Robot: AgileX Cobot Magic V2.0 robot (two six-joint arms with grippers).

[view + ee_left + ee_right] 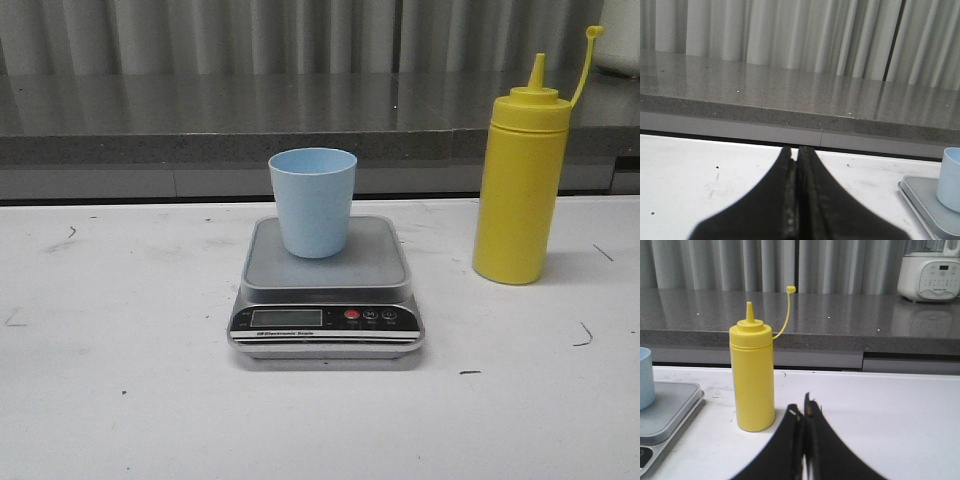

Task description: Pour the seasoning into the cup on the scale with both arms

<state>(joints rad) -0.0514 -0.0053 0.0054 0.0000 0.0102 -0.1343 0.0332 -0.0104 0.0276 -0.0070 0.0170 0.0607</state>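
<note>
At the right of the frame the seasoning [522, 185] stood upright, uncapped, well apart from the cup [312, 201] on the scale [326, 290]. Right gripper [803, 412] and left gripper [797, 152] were both clenched, empty; the right should first spread wide, then grasp the bottle's middle.

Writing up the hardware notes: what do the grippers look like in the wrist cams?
Both look alike. The left gripper and right gripper each show two matte black fingers, broad at the base and tapering to narrow tips. Pale scuffing shows along the inner edges. No cables, labels or markings are visible. The arms themselves are out of view.
</note>
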